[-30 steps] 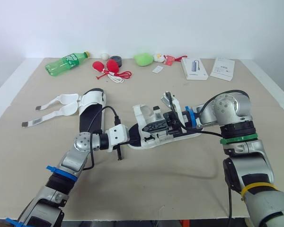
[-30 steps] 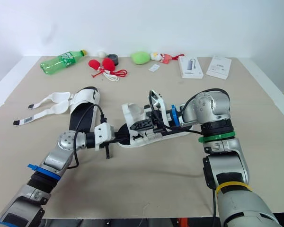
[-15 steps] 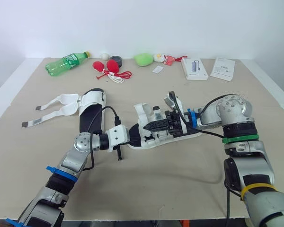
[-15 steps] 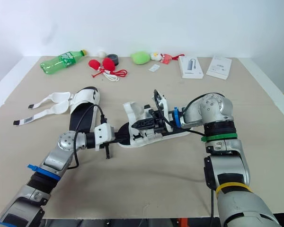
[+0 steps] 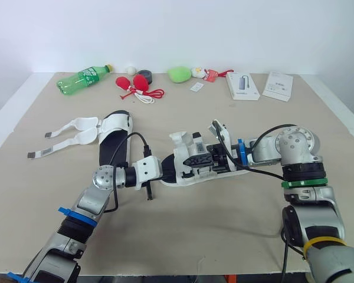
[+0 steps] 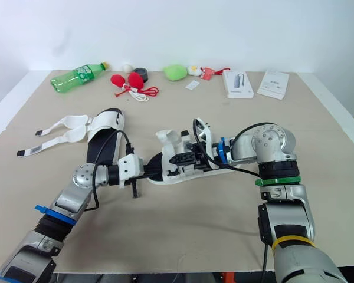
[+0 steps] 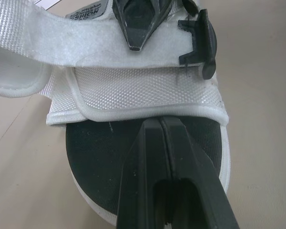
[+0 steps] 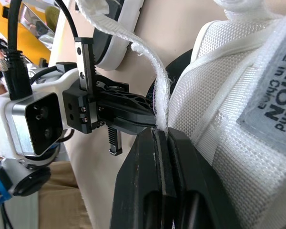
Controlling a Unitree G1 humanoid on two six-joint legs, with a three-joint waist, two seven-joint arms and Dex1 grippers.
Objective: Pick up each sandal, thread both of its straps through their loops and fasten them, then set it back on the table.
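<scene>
- While one sandal (image 5: 200, 165) lies across the middle of the worktop (image 5: 224, 224), both arms meet over it, one from each end.
- Left pincer (image 7: 160, 121): fingers pressed together, tips down on the black footbed just short of the white upper. Nothing visible is caught between them. Judged purpose: pinning the sole so it cannot slide while the other arm pulls.
- Right pincer (image 8: 161, 131): closed on a white strap (image 8: 150, 67), which rises in a curve from between the fingers. Judged purpose: holding the free end taut so it can be led to its loop. The loop itself cannot be identified.
- Step in hand, as a judgement: threading or fastening on this sandal is not yet finished.
- Second sandal (image 5: 115, 138): flat on the worktop to the robot's left, well apart, its two straps (image 5: 68, 132) spread out unfastened. Untouched, awaiting its turn.
- Writing: a grey sewn label (image 8: 271, 100) on the upper reads in part "ON" and "ade in China". Seen from the other side, the same label (image 7: 88, 8) shows "ASHION".
- Green bottle (image 5: 82, 78) and two flat boxes (image 5: 242, 86) sit along the far edge. Their print is too small to read.
</scene>
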